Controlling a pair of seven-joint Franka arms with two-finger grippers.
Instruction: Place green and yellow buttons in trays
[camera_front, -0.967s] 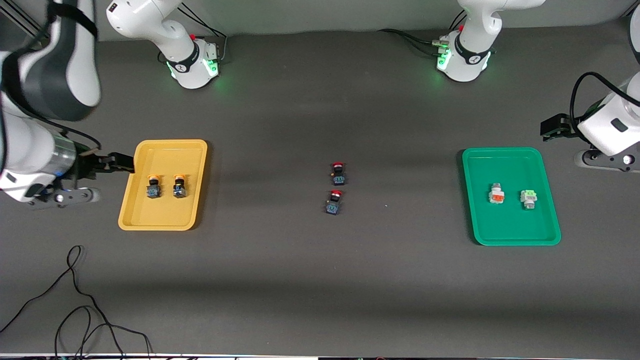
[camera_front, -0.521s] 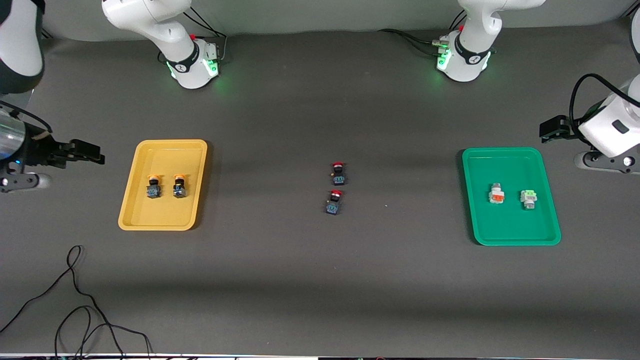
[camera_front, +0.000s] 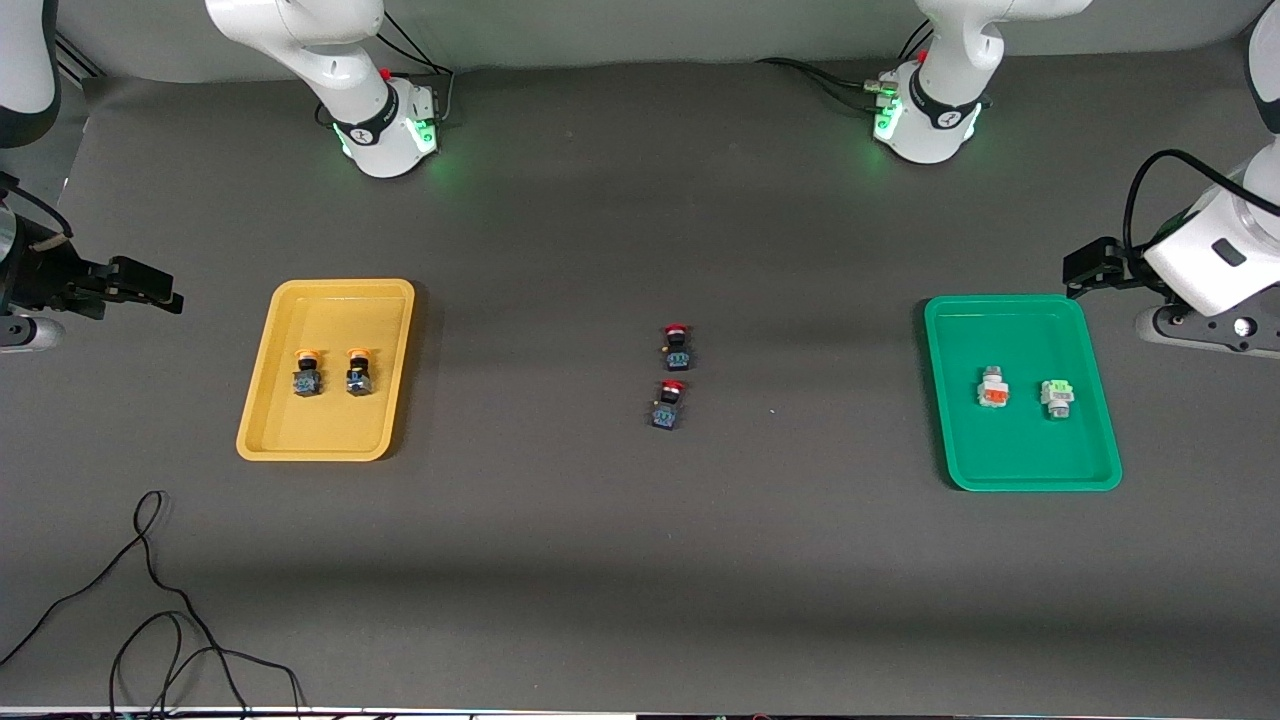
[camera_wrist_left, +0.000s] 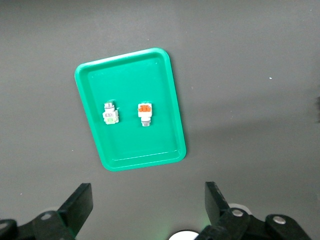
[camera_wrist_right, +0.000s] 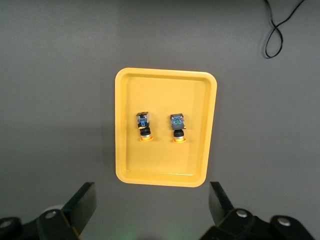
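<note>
A dark grey bench (camera_front: 600, 560) is seen, with a black cable (camera_front: 150, 600) looped at its near corner; no legible writing is made out. Two yellow buttons (camera_front: 332, 371) lie in the yellow tray (camera_front: 262, 420), two green buttons (camera_front: 1056, 395) in the green tray (camera_front: 1100, 470). The right pincer (camera_front: 150, 290) and left pincer (camera_front: 1085, 265) are held spread and empty beside their trays.

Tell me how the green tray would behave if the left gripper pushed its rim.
The green tray looks like thin, shallow plastic lying flat on the mat, so it would probably slide, not tip. The two small green buttons lie loose inside and may skid or roll. The left gripper hangs open, holding nothing.
</note>
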